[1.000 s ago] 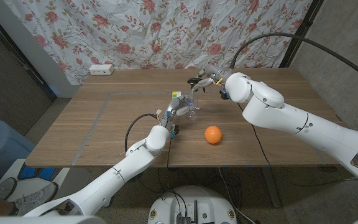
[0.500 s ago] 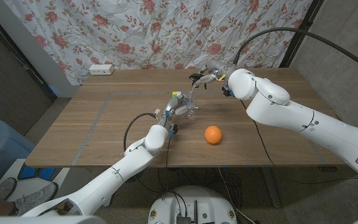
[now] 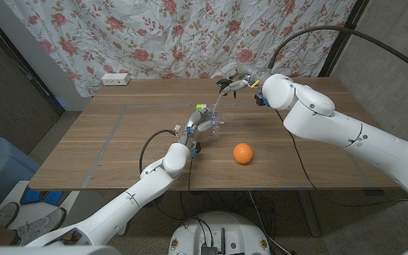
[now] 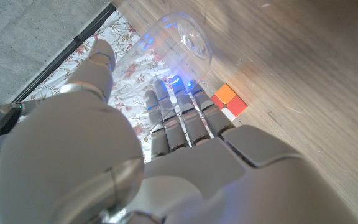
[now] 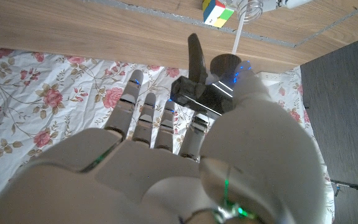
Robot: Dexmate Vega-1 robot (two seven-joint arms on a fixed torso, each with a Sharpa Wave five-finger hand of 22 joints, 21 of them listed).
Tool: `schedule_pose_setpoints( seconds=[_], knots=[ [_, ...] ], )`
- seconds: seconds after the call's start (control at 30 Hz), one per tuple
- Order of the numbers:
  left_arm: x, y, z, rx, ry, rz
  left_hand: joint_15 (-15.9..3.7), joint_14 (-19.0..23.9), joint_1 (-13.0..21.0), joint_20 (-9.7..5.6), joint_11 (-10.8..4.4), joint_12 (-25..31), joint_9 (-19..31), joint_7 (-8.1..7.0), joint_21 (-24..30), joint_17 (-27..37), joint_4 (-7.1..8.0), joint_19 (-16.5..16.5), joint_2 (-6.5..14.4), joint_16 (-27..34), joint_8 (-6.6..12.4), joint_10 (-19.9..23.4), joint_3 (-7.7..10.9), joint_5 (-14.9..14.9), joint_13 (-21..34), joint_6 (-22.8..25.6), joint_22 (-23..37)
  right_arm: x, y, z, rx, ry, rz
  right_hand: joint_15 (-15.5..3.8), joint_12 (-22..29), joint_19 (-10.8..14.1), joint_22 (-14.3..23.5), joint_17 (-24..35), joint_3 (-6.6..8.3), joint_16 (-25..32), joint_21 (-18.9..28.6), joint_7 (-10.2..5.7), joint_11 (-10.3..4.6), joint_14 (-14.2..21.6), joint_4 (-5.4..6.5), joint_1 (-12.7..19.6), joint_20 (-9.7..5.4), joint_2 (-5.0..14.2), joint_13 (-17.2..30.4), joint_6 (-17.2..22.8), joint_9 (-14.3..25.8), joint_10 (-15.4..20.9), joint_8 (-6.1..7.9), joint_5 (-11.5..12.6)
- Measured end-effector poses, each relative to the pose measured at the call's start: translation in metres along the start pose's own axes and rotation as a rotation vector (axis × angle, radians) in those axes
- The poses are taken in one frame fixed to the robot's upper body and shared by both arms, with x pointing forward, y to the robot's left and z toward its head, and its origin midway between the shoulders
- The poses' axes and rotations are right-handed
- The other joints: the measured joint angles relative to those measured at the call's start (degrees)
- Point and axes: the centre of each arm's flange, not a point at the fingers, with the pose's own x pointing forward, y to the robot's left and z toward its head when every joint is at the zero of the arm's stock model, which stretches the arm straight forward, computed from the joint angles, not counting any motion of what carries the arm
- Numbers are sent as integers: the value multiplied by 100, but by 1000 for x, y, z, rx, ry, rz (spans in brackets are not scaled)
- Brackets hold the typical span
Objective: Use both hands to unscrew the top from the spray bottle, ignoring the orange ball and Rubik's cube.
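My left hand (image 3: 193,132) grips the clear spray bottle (image 3: 214,125) near the table's middle, tilted, just in front of the Rubik's cube (image 3: 202,108). In the left wrist view the bottle (image 4: 180,36) shows beyond the fingers (image 4: 178,121), with the cube (image 4: 229,102) beside it. My right hand (image 3: 241,76) holds the black spray top (image 3: 225,86) above and behind the bottle. Its thin white tube (image 3: 218,103) hangs down toward the bottle's mouth. The right wrist view shows the top (image 5: 201,87) pinched at the fingertips, with the tube (image 5: 236,36) running toward the cube (image 5: 216,9).
The orange ball (image 3: 242,153) lies on the wooden table (image 3: 105,156) to the right of the bottle, nearer the front edge. A white power strip (image 3: 115,79) sits at the back left. A flowered curtain (image 3: 154,35) hangs behind. Tape lines mark the table's left half.
My right hand has risen and moved back with the spray top, drawing the tube farther out of the bottle. The left hand has kept hold of the bottle, tilting it slightly.
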Motion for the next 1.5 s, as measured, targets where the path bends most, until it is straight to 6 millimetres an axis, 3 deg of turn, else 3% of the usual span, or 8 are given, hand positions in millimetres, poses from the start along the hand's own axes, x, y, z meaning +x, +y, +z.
schedule_pose_setpoints(
  seconds=[0.57,1.17,1.3,1.5],
  knots=[
    [-6,7,-8,-5,9,12,0,0,0,0,0,-2,-1,0,0,0,0,0,0,0,5,0,0,0,4,0,0,-7,-16,-6,37,16,-31,3,0,73,0,-1,-8,45,1,30,-12,60,-8,0,9,-1,0,30,-29,74,0,-2],
    [-16,13,-9,-3,21,30,0,0,-3,0,0,-22,3,0,0,0,0,0,-3,0,-2,0,0,0,3,0,0,-20,-30,-27,59,64,-80,-17,-36,113,0,-1,-16,45,3,29,-32,80,-16,0,-31,0,0,29,-29,93,0,-22],
    [-18,15,-9,-2,22,36,0,0,-4,0,0,-22,31,0,0,0,0,0,-4,0,-13,0,0,0,3,0,0,-22,-31,-33,59,82,-89,-49,-36,133,0,-1,-16,45,3,29,-32,112,-16,-1,-136,0,0,29,-33,93,0,-3],
    [-22,17,-10,0,26,45,0,0,-4,0,-1,-23,27,0,0,0,0,0,-4,0,-24,0,0,0,2,0,0,-25,-32,-44,58,116,-106,-49,-36,102,0,-1,-16,45,3,28,-53,112,-16,-3,-169,3,0,28,-54,114,0,-1]
  ],
)
